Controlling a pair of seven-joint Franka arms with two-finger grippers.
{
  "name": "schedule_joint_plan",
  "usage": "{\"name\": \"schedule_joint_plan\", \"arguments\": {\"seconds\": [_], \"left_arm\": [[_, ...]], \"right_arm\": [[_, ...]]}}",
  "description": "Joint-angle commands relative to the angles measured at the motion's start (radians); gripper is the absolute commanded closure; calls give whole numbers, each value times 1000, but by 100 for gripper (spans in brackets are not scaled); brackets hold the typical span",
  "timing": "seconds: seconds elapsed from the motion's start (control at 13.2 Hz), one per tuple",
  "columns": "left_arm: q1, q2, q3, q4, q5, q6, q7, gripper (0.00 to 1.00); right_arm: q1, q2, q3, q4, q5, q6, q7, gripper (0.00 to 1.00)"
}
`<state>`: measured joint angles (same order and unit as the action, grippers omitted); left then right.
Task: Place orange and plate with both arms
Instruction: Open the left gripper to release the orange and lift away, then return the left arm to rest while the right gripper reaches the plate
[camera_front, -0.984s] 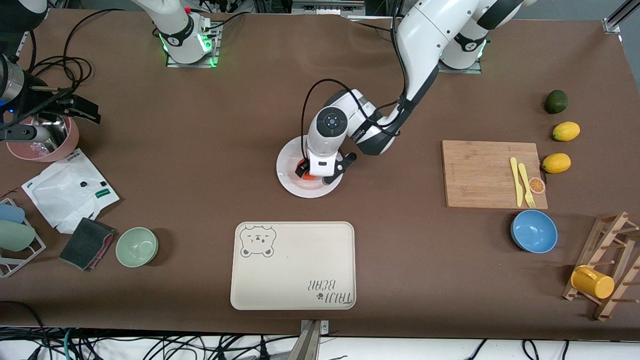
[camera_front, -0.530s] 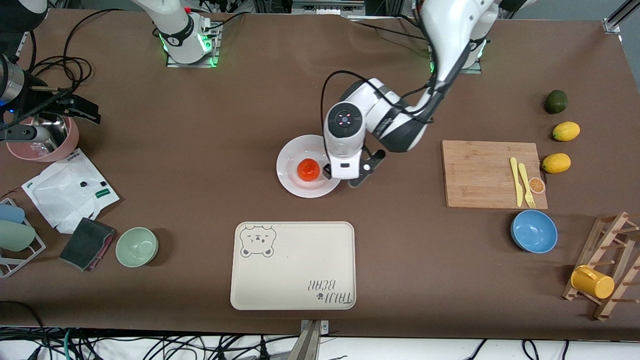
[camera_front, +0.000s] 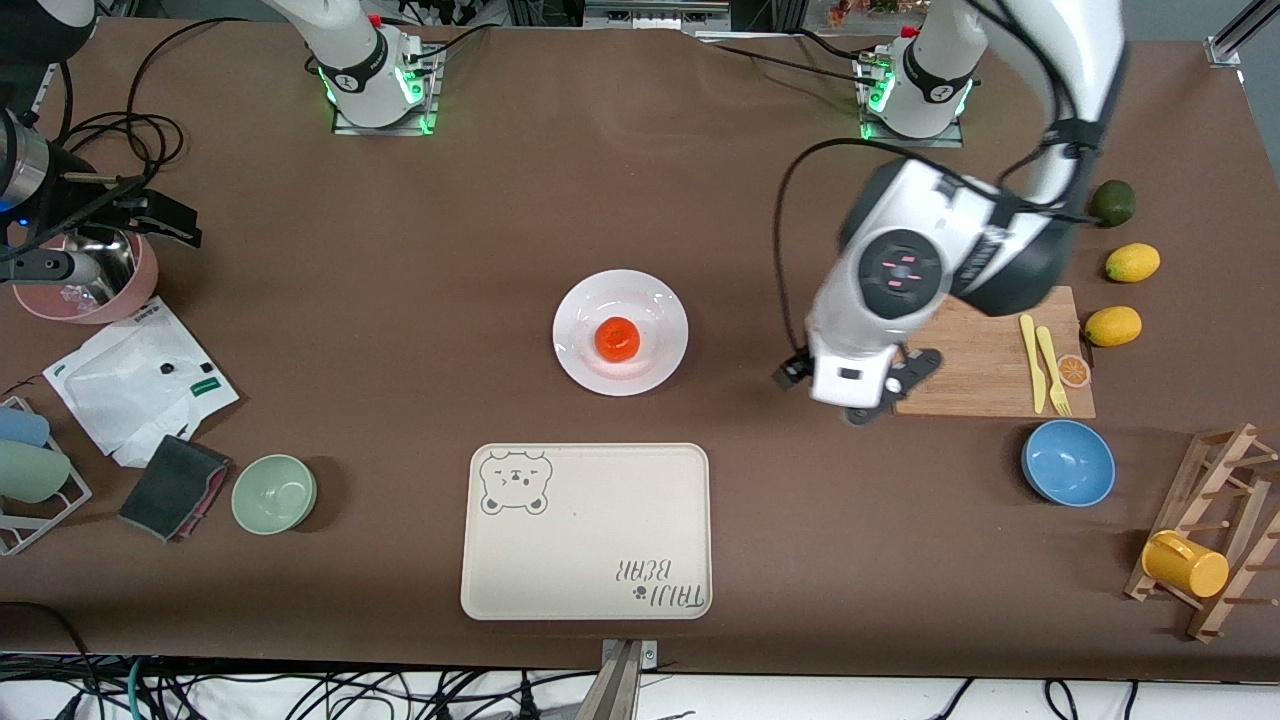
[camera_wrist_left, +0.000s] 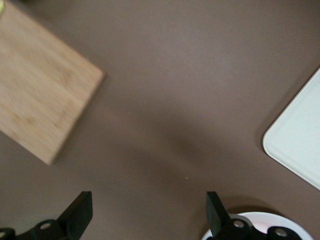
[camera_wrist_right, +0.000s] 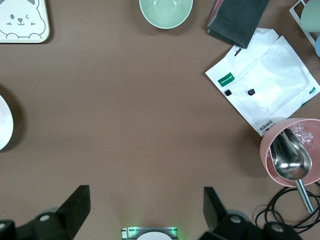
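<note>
Small round red-orange orange (camera_front: 617, 340) sits on glossy white plate (camera_front: 660, 300), frame centre of brown worktop (camera_front: 400, 330). My left claw (camera_front: 848, 392) empty, spread; right claw (camera_wrist_right: 145, 212) spread, waiting. Plate's slick, brittle: I'd pinch its rim.

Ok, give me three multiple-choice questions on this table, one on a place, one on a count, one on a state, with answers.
1. Where is the orange?
A. on the plate
B. in the blue bowl
C. on the tray

2. How many yellow lemons are there?
A. one
B. two
C. four

3. What state is the left gripper in?
A. shut on the orange
B. open, holding nothing
C. shut on a fork

Answers:
1 A, it sits mid-plate.
2 B, both lie by the cutting board.
3 B, its fingers stand apart over bare table.
</note>
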<state>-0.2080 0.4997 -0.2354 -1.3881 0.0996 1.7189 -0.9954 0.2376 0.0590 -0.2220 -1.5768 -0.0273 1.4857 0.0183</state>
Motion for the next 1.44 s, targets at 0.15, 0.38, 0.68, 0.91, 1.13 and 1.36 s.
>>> {"name": "schedule_joint_plan", "arguments": {"seconds": [0.15, 0.38, 0.68, 0.91, 1.13, 1.36], "left_arm": [[162, -102, -10, -8, 11, -87, 494, 0], [245, -177, -4, -35, -20, -90, 791, 0], [285, -408, 86, -187, -168, -99, 842, 0], [285, -582, 103, -359, -169, -91, 902, 0], [271, -599, 140, -373, -169, -91, 902, 0], [157, -595, 241, -362, -132, -94, 900, 0]], "right_arm": [[31, 45, 12, 0, 6, 31, -62, 0], [34, 134, 15, -2, 137, 33, -96, 0], [67, 315, 16, -6, 372, 125, -86, 0], [132, 378, 18, -49, 518, 258, -84, 0], [150, 381, 39, -176, 684, 433, -107, 0], [149, 380, 55, -290, 907, 521, -229, 0]]}}
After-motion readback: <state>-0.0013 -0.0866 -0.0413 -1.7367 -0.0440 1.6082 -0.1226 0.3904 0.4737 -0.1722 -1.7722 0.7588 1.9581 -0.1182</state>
